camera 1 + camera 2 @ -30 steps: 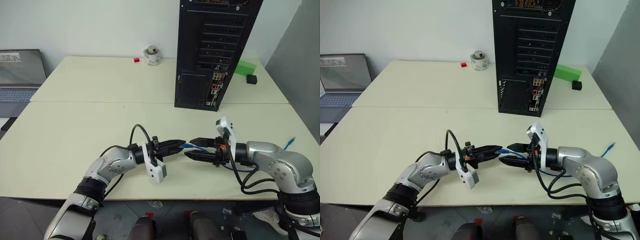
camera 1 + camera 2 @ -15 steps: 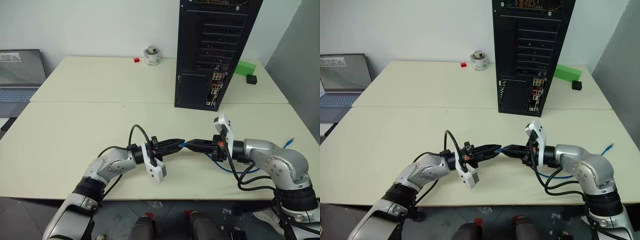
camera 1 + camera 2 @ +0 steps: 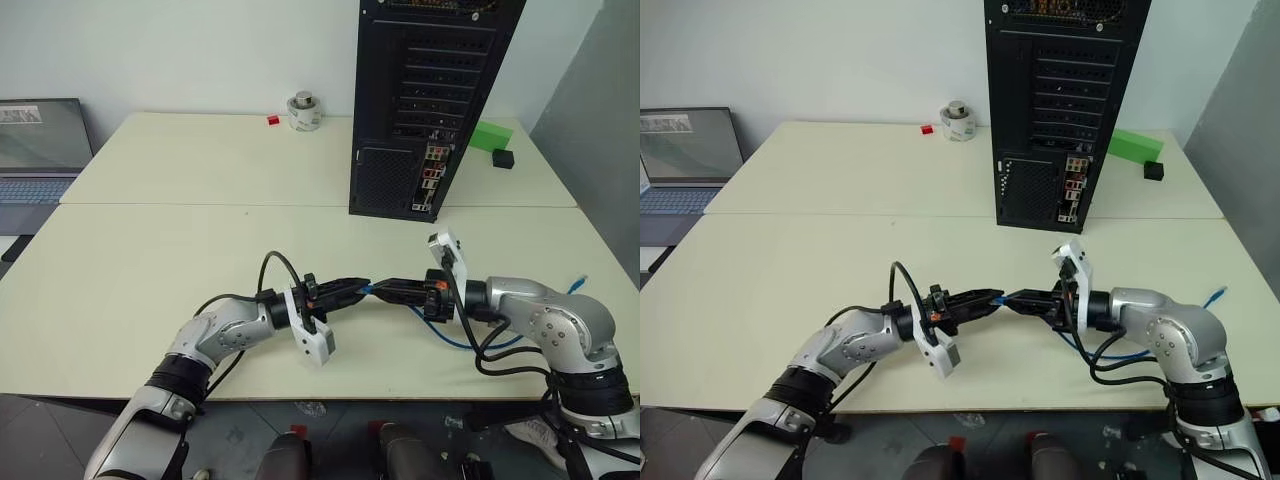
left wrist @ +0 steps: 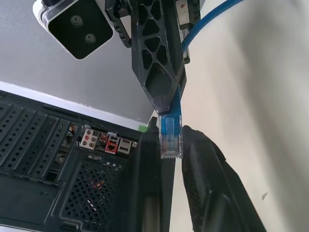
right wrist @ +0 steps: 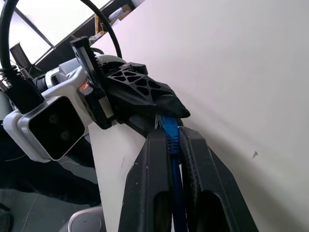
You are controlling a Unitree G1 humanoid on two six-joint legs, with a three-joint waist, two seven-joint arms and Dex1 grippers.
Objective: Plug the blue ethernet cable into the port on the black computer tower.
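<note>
Above the desk's near edge, the right gripper [image 3: 392,290] has its fingers clamped on the blue ethernet cable [image 4: 171,128] behind its clear plug, which sits between the left gripper [image 3: 352,288] fingers, slightly parted; light, limp cord, best held behind the rigid plug.

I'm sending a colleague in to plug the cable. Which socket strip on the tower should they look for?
On the black computer tower, go down its rear face past the wide slot covers. Right of the mesh vent runs the narrow upright port strip, the only part with red, green and pale connectors.
</note>
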